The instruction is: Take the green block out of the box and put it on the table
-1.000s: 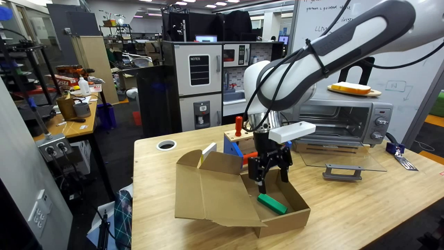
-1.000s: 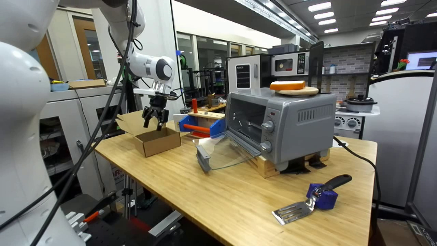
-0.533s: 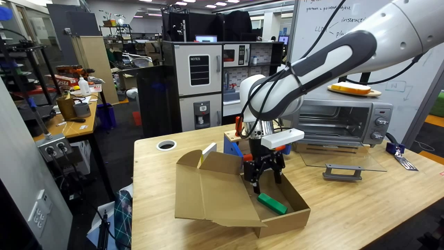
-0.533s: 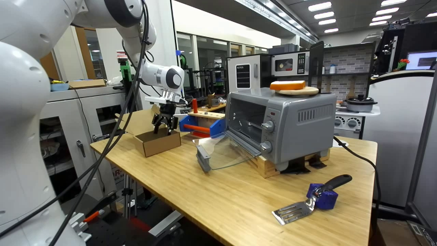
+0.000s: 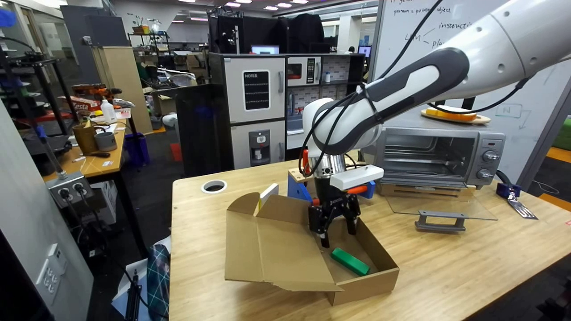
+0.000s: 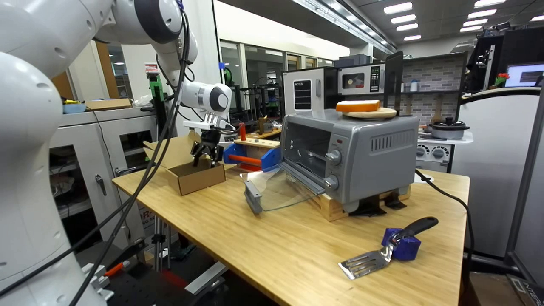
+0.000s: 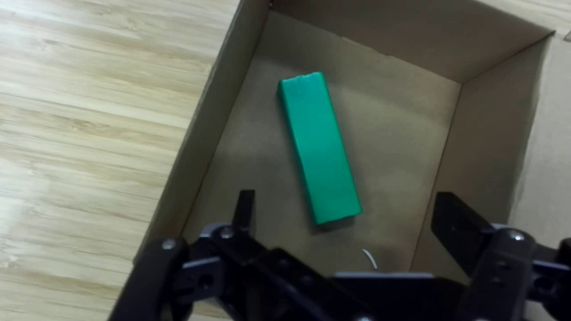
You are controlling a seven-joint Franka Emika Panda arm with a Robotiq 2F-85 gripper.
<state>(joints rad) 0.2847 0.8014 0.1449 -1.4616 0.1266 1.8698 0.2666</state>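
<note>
The green block (image 7: 320, 149) lies inside the box (image 5: 366, 287), ungrasped, near the gripper (image 5: 339, 240), whose jaws stand spread and empty — apparently the approach stage, with grasp, removal and placement on the table (image 5: 450, 261) all remaining.

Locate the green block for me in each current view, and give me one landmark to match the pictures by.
In an exterior view: the green block lies low in the picture, right of centre.
In an exterior view with the box left of centre: not visible; the near sides of the box seem to hide it.
Wrist view: the green block is near the centre, slightly right and above.
Shared landmark: the open box, in all three.
</note>
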